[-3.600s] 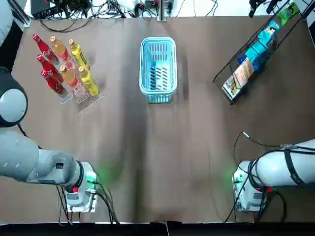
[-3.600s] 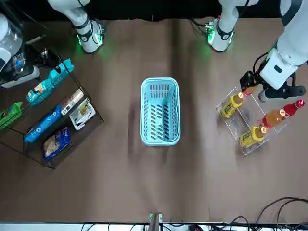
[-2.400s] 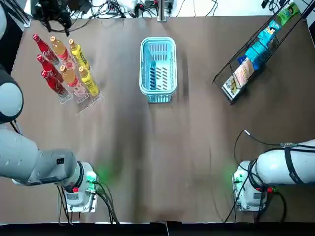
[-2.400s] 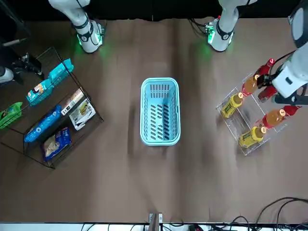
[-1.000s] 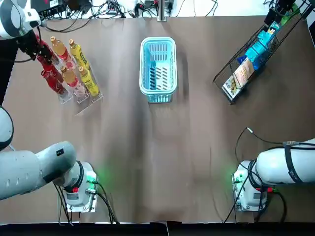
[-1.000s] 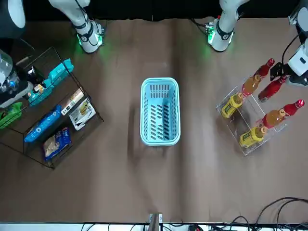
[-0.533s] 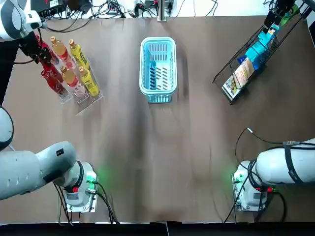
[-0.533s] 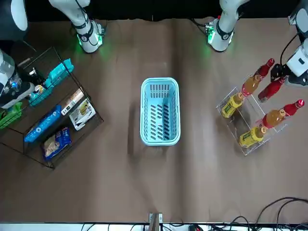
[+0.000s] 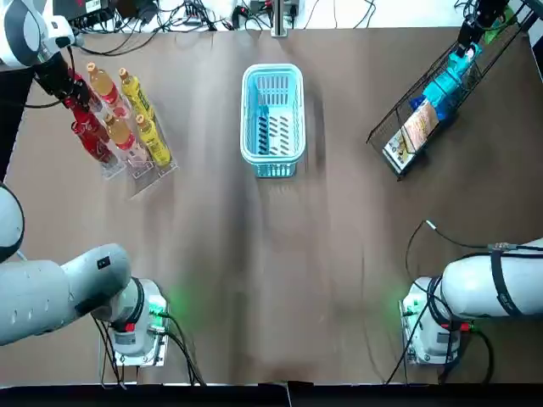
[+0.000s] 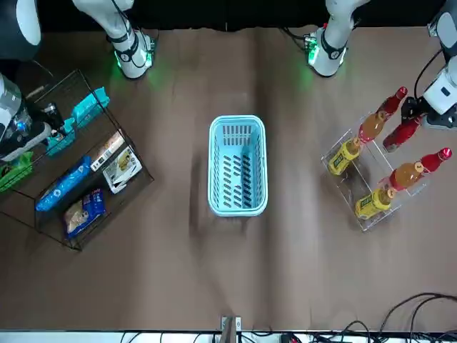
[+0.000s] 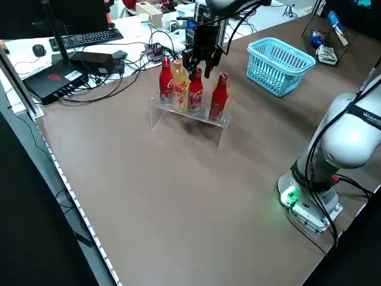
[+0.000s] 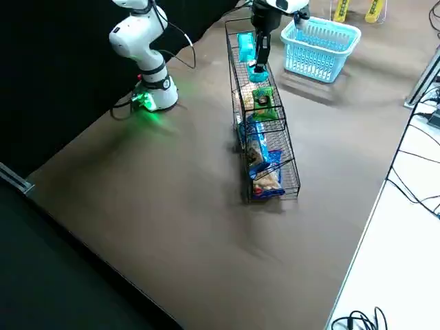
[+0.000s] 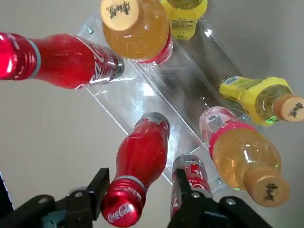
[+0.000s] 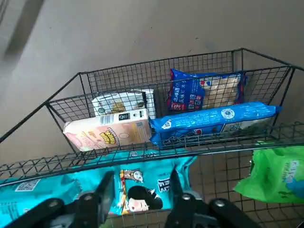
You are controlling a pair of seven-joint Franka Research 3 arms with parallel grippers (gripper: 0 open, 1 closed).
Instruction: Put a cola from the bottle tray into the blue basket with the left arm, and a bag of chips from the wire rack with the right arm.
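Observation:
Three red cola bottles stand in the clear bottle tray (image 9: 146, 176) at the far left. My left gripper (image 13: 140, 183) is open, its fingers on either side of the cap of the middle cola (image 13: 140, 164); from overhead the left gripper (image 9: 57, 82) hangs over that row. My right gripper (image 14: 140, 183) is open over the wire rack (image 9: 397, 127), straddling a teal chip bag (image 14: 142, 190) on the upper shelf. The blue basket (image 9: 272, 170) stands between them at the far middle, with nothing in it.
Orange and yellow bottles (image 9: 136, 93) fill the tray's other rows. The rack also holds a green bag (image 14: 275, 175), a blue bag (image 14: 213, 118) and a pink-white packet (image 14: 109, 133). Cables and equipment lie beyond the table's far edge.
Both arms have moved in closer to the tray and the rack. In the last second each gripper only shifted slightly; nothing has been gripped.

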